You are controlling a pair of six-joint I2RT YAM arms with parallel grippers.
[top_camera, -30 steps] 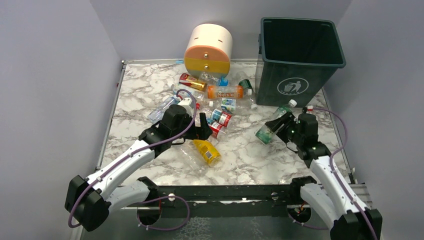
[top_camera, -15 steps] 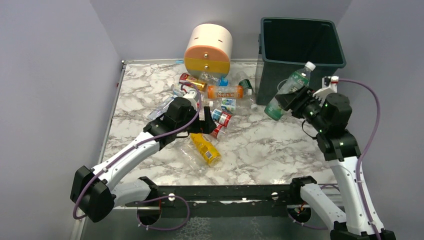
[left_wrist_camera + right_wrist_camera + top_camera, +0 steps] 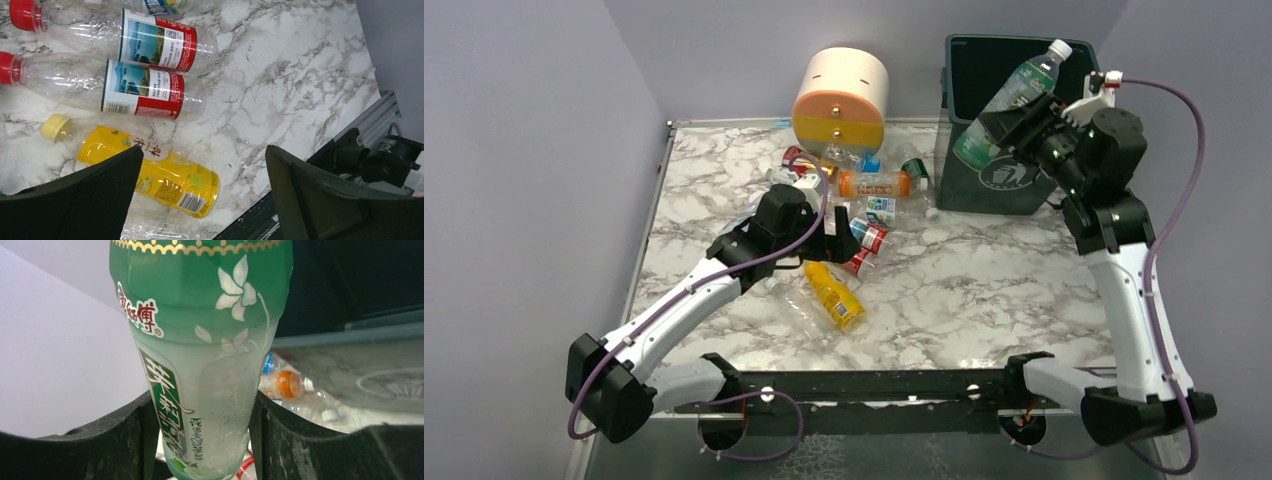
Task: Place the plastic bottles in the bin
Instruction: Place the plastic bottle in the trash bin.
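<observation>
My right gripper (image 3: 1022, 124) is shut on a green-labelled bottle (image 3: 1010, 99) with a white cap, held tilted over the near rim of the dark green bin (image 3: 1064, 60). In the right wrist view the bottle (image 3: 210, 345) fills the gap between both fingers. My left gripper (image 3: 828, 243) is open and empty, well above the pile of bottles. Below it lie a yellow bottle (image 3: 150, 172) and two red-labelled clear bottles (image 3: 142, 90). The yellow bottle (image 3: 834, 298) lies nearest the front. An orange-filled bottle (image 3: 876, 184) lies further back.
A cream, orange and yellow round drawer unit (image 3: 841, 97) stands at the back, left of the bin. Several more bottles lie scattered between it and my left gripper. A crushed clear container (image 3: 160, 229) lies by the yellow bottle. The table's black front rail (image 3: 874, 385) runs below.
My right arm has lifted the green-labelled bottle from the table beside the bin up to the bin's rim. My left gripper has shifted slightly over the pile.
</observation>
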